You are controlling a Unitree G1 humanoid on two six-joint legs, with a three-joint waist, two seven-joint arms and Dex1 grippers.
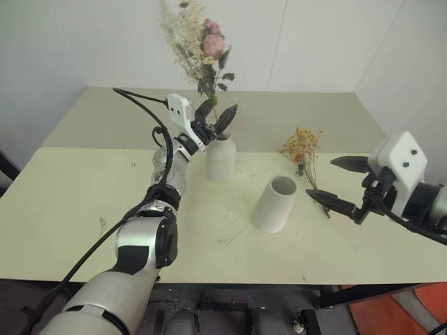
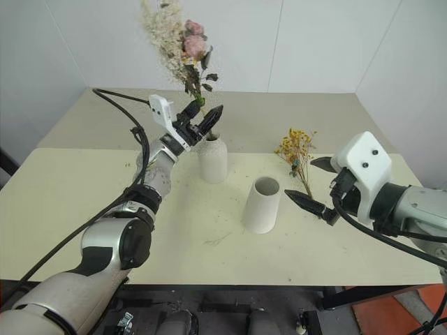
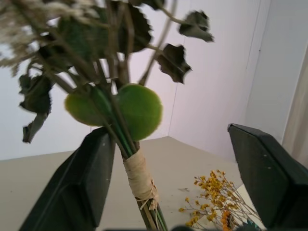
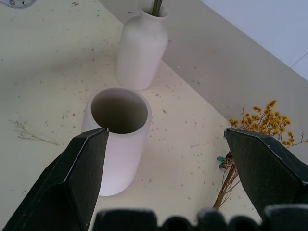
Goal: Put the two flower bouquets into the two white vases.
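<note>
The bouquet of pink roses, cream sprigs and green leaves (image 1: 202, 49) stands upright with its stems in the narrow neck of the bottle-shaped white vase (image 1: 221, 159). My left gripper (image 1: 220, 110) is open just above that neck, one finger on each side of the raffia-bound stems (image 3: 138, 175). The wide white cylinder vase (image 1: 274, 204) stands empty to the right and nearer. Beyond it the small yellow-orange bouquet (image 1: 302, 148) lies on the table. My right gripper (image 1: 321, 177) hovers open right of the cylinder, near the yellow bouquet's stems, holding nothing.
The pale green table (image 1: 84, 209) carries scattered dried flower crumbs and a loose twig (image 4: 29, 134). A black cable (image 1: 150, 115) loops along my left arm. White walls close in behind the table and at its right.
</note>
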